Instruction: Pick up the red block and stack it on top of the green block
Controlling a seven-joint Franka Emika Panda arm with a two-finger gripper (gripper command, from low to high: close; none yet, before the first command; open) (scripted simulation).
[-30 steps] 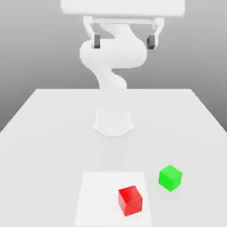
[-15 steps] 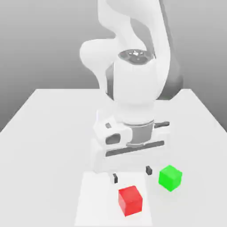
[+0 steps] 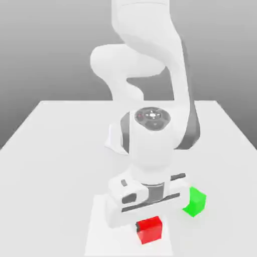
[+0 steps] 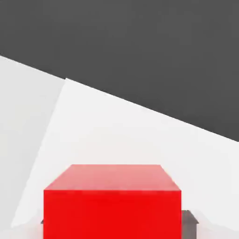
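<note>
I have the gripper [image 3: 148, 226] down at the red block [image 3: 150, 232], low center-right in the exterior view, over the white square [image 3: 100, 241]; I can't tell its opening or grip. The green block [image 3: 198, 203] sits lower right, partly hidden behind the hand.

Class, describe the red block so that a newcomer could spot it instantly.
On the pale table, find the white square patch in front of the robot arm. Near that patch's edge, below the gripper, is a small plain cube, the red block. Its bright red colour separates it from the green block.
</note>
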